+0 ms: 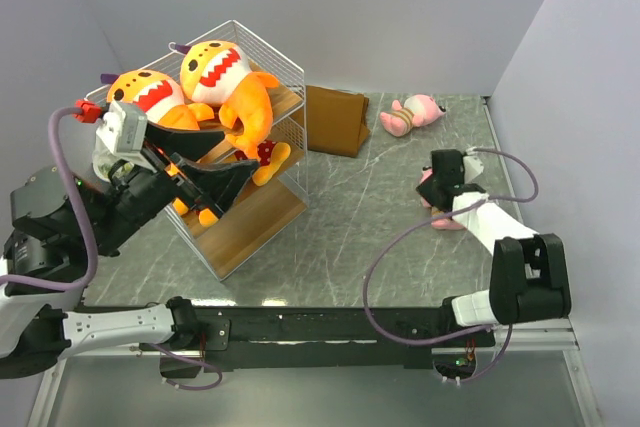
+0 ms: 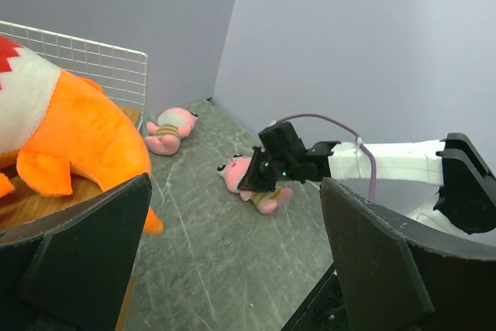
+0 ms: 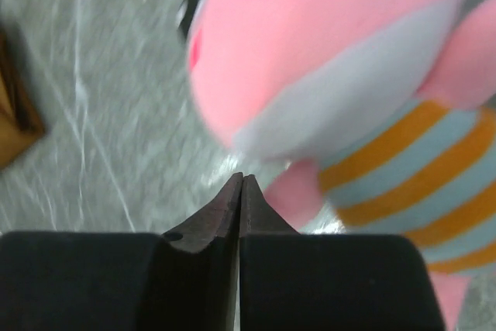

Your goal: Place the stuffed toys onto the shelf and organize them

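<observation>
Right gripper point(image 3: 241, 180) pinched shut on nothing, tips beside pink plush point(image 3: 310, 60), lying at 3 o'clock from shelf point(image 1: 250, 222). Likely light and squashy; reopen, pinch striped belly. Left gripper point(image 1: 238, 152) wide open, empty.

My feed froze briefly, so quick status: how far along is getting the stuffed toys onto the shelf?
Done: the left shark and right shark lie atop the shelf, a red-clothed plush on a board below. In hand: nothing; the right gripper is shut beside the near pink plush, no fabric between its tips; the left gripper is open. Left: that plush and the far pink plush, on the table.
</observation>
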Controlling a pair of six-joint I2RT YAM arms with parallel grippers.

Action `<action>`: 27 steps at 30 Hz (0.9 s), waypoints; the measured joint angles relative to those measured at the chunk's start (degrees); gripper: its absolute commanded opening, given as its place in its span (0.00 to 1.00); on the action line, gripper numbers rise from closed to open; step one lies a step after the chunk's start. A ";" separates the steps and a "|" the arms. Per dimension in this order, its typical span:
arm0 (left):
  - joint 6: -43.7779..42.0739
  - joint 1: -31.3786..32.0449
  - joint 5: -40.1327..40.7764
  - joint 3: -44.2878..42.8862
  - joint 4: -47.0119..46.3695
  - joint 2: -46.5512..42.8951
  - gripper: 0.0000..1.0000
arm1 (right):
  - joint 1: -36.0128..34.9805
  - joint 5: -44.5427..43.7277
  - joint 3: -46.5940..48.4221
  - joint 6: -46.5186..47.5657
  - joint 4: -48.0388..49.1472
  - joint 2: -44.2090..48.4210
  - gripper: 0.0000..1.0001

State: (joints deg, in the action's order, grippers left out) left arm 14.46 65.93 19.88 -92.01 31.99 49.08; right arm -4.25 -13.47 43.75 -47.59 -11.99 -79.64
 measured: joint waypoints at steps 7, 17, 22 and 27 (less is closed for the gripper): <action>0.57 0.00 0.13 1.51 -0.50 -2.10 0.96 | -14.82 2.38 -4.61 -1.20 1.84 5.07 0.00; 1.88 0.00 0.57 2.40 -0.76 -2.60 0.96 | -24.15 3.19 -4.90 -4.31 1.27 6.88 0.32; 1.99 0.00 0.55 2.40 -0.90 -2.82 0.96 | -21.38 -1.44 -2.71 -4.92 -4.04 9.66 0.62; 2.60 0.00 0.57 2.40 -0.50 -2.80 0.97 | -10.25 -4.59 0.39 -3.63 -7.74 10.86 0.76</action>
State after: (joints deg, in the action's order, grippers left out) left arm 17.06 65.93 20.45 -89.60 31.48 46.28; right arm -14.50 -18.06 44.14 -51.22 -19.73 -68.77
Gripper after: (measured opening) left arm 0.968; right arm 0.695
